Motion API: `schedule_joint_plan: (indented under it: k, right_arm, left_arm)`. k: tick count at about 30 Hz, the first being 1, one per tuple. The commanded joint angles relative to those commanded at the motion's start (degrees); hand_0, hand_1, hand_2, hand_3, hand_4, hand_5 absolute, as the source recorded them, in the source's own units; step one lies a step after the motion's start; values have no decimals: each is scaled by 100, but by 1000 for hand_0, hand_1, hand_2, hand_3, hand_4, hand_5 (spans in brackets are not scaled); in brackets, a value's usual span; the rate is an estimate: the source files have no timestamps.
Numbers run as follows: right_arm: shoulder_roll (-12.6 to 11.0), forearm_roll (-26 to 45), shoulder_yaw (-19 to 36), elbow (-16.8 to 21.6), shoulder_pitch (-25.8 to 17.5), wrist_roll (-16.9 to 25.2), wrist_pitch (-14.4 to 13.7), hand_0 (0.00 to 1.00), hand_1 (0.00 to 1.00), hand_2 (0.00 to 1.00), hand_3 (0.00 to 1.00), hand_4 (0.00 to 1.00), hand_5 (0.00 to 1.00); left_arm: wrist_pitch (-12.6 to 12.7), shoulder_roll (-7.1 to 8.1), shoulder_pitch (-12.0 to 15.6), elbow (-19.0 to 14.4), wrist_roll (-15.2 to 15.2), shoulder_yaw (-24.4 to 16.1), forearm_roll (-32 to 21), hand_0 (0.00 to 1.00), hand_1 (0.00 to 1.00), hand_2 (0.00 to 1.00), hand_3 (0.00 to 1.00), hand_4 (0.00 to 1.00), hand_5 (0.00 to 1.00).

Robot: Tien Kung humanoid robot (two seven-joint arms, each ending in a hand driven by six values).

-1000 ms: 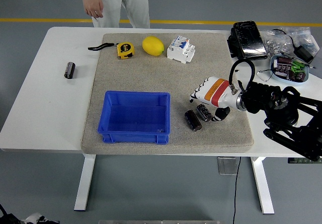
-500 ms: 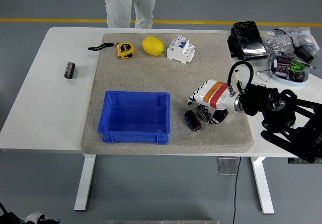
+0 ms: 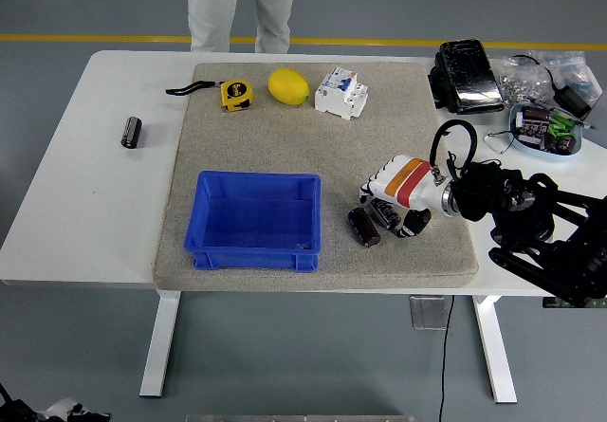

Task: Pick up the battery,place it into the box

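Right hand [image 3: 395,198] fingers [image 3: 372,191] curl over a battery [image 3: 385,213].

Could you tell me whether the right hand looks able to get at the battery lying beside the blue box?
Probably yes: the right hand is right beside that battery, with only the other battery between them.

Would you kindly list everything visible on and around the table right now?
batteries: three, black; two on the mat under and beside the right hand, one on the bare table at far left
box: one, blue, mat's near left
mat: one, beige, covering the table's middle
tape measure: one, yellow, mat's far left
lemon: one, yellow, mat's far edge
circuit breaker: one, white, right of the lemon
black device: one, far right
tray of small parts: one, right edge
table: one, white
person: legs only, far side
right hand: white and orange, over a battery
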Motion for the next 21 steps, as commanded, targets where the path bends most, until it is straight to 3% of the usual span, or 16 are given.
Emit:
schedule_joint_plan:
  k: [1, 6, 7, 21]
  right_arm:
    - [2, 7, -2, -3, -6, -1, -3, 635, 637, 667, 645, 932, 158]
    - [4, 52, -12, -25, -27, -14, -55, 635, 637, 667, 645, 932, 158]
    - [1, 65, -12, -31, -33, -20, -69, 571, 556, 569, 540, 799, 99]
    - [-46, 218, 67, 17, -46, -53, -77, 544, 473, 503, 481, 738, 58]
  left_arm:
    - [-2, -1, -1, -2, -2, 8, -7, 739, 708, 753, 621, 639, 532]
    - [-14, -5, -11, -10, -4, 25, -18, 739, 708, 753, 621, 639, 532]
    - [-15, -3, -13, -12, -10, 38, -32, 739, 706, 753, 622, 640, 532]
    - [-9, 6, 17, 0, -17, 14, -19, 739, 707, 752, 622, 640, 532]
